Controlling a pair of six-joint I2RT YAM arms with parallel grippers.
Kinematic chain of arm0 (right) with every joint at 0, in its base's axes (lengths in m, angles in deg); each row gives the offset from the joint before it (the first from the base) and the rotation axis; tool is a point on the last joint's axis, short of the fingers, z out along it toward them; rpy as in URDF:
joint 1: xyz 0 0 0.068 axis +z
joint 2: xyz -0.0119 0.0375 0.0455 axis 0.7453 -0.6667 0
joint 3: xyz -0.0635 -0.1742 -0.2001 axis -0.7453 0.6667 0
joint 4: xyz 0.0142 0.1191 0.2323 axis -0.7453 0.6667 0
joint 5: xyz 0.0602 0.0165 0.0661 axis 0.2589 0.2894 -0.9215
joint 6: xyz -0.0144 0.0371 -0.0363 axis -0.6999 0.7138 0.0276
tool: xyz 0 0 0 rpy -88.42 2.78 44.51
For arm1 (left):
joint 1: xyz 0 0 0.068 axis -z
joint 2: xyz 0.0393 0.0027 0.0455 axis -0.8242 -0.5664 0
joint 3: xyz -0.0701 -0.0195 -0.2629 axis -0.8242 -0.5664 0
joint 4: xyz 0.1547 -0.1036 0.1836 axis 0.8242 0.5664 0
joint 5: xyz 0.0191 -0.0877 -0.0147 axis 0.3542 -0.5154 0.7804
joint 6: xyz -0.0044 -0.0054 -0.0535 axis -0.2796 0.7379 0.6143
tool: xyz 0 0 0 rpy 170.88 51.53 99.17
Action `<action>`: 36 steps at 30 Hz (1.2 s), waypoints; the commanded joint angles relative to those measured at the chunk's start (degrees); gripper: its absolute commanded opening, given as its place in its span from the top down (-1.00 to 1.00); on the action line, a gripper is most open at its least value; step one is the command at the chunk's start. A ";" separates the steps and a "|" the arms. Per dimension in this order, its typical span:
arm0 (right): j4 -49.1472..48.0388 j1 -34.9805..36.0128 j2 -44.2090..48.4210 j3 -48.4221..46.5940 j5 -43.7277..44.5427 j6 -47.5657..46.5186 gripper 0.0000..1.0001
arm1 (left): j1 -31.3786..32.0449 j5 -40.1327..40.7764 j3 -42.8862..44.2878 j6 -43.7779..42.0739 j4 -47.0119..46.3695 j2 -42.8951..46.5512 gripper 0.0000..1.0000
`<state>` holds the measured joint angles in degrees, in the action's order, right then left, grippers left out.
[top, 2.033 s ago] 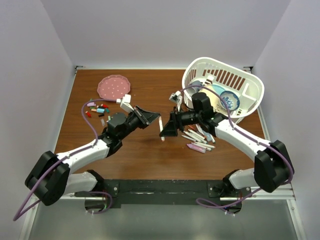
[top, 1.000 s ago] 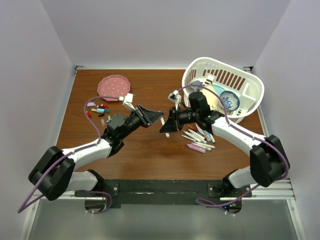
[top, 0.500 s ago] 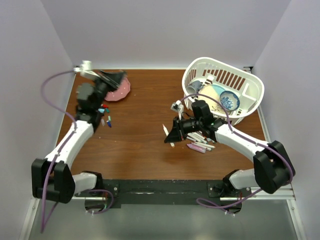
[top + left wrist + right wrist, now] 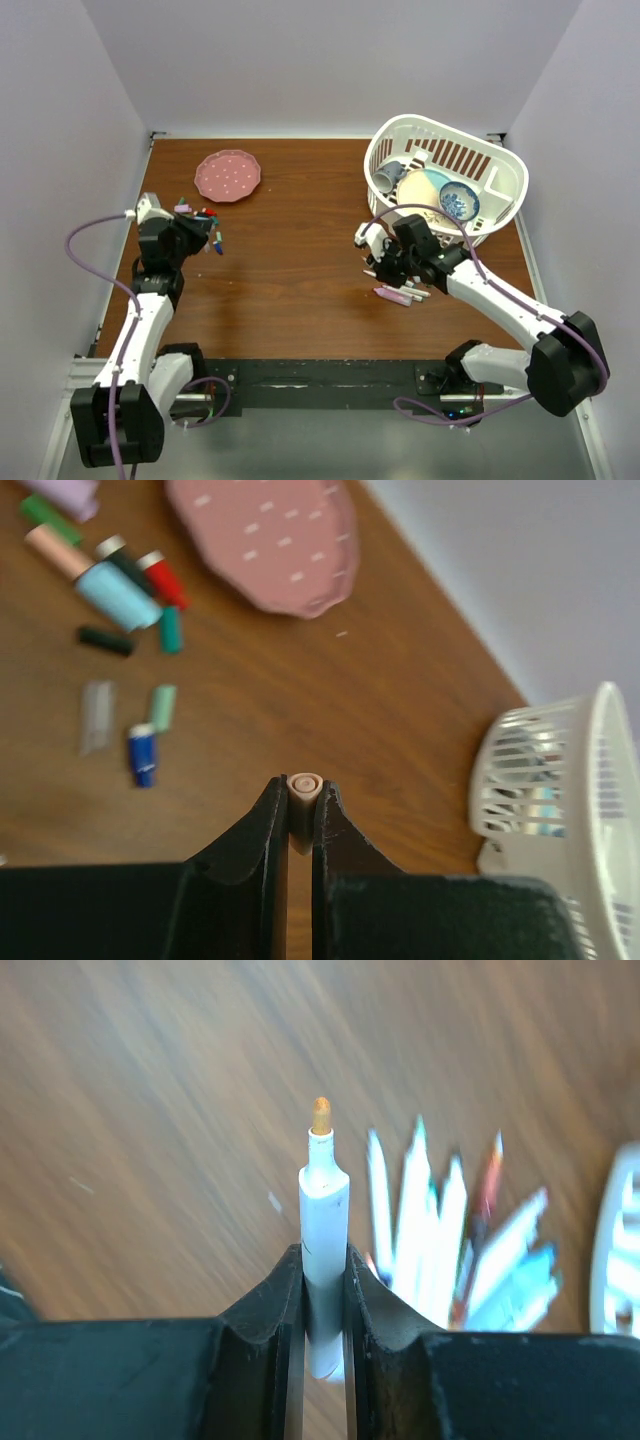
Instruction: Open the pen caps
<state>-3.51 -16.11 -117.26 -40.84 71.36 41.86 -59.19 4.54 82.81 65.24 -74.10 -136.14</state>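
Observation:
My left gripper (image 4: 297, 788) is shut on a small peach pen cap (image 4: 304, 798), held end-on above the wood. In the top view this gripper (image 4: 200, 238) hangs beside a scatter of loose pen caps (image 4: 200, 215). The wrist view shows them ahead: red (image 4: 165, 580), light blue (image 4: 118, 595), black (image 4: 105, 641), teal (image 4: 170, 630) and blue (image 4: 143, 755). My right gripper (image 4: 325, 1255) is shut on a white pen (image 4: 323, 1200) whose bare orange tip (image 4: 321, 1115) points away. It hovers at the left edge of the pile of uncapped pens (image 4: 405, 285).
A pink dotted plate (image 4: 228, 175) lies at the back left, just beyond the caps. A white slotted basket (image 4: 505, 165) with bowls and a cup stands at the back right, close behind the right arm. Its wall shows at the right of the left wrist view (image 4: 560, 800).
The two grippers, together at the table's centre, have parted. The left swung to the far left, then came down by the caps. The right drew the uncapped pen back toward the pen pile.

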 commanded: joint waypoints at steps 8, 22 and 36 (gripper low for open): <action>2.40 -4.74 -4.52 2.34 14.13 -8.81 0.84 | -8.35 -1.47 -5.12 -3.99 5.71 -6.65 1.00; 2.57 -6.85 -7.07 1.64 14.22 -8.11 0.63 | -14.25 -2.70 -1.18 -3.73 3.34 -22.99 0.91; 3.45 -10.10 -3.21 1.38 11.32 -8.02 0.32 | -15.92 -1.90 7.71 -5.22 9.05 -19.85 -0.40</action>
<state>-0.51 -25.42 -122.60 -38.77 84.70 34.36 -73.96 2.71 87.86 61.59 -67.17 -161.69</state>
